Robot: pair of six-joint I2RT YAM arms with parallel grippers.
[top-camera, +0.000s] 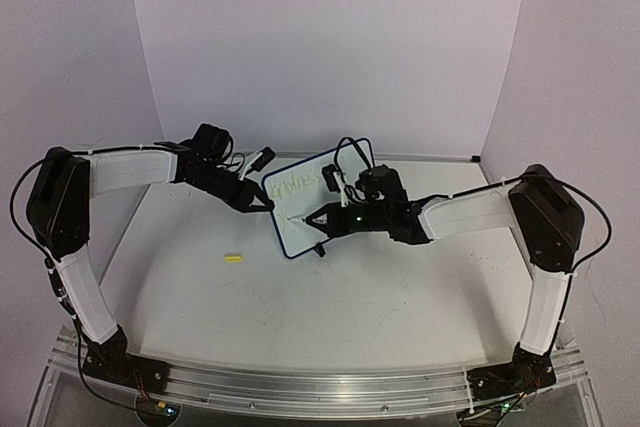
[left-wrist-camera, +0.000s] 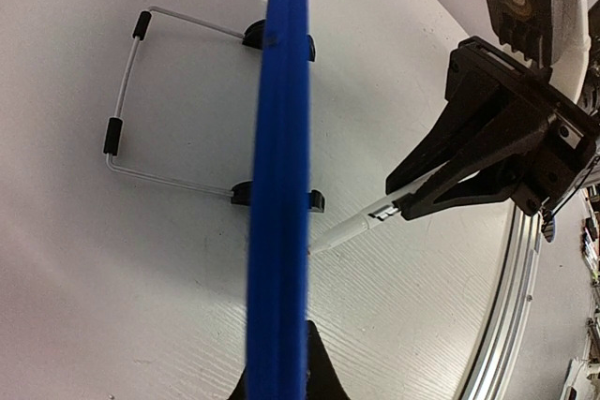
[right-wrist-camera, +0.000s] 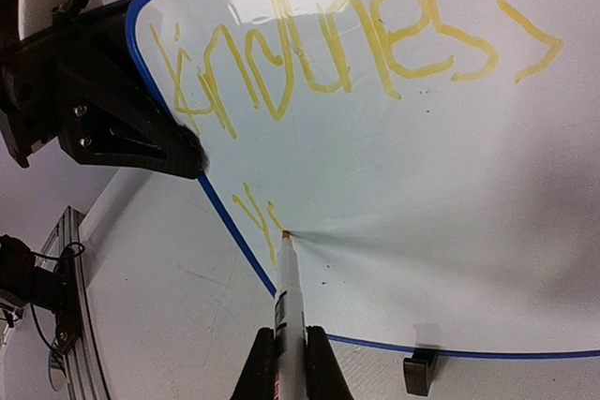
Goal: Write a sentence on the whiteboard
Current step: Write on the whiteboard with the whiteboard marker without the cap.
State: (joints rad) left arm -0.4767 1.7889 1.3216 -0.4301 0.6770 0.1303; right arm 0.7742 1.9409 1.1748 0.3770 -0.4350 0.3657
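The whiteboard (top-camera: 322, 197) stands tilted on the table, propped on its wire stand (left-wrist-camera: 127, 91). My left gripper (top-camera: 268, 204) is shut on its left blue rim (left-wrist-camera: 279, 185), seen edge-on in the left wrist view between the jaws (left-wrist-camera: 281, 348). My right gripper (top-camera: 314, 219) is shut on a white marker (right-wrist-camera: 289, 297), whose tip touches the board (right-wrist-camera: 422, 213) low at its left. The sentence (right-wrist-camera: 356, 44) is one yellow word in the upper line. A few yellow strokes (right-wrist-camera: 258, 217) stand by the tip in the lower line. The marker also shows in the left wrist view (left-wrist-camera: 361, 225).
A small yellow marker cap (top-camera: 233, 258) lies on the table left of the board. Black clip feet (right-wrist-camera: 419, 372) hold the board's lower rim. A metal rail (top-camera: 300, 387) runs along the near edge. Walls close in the back and sides.
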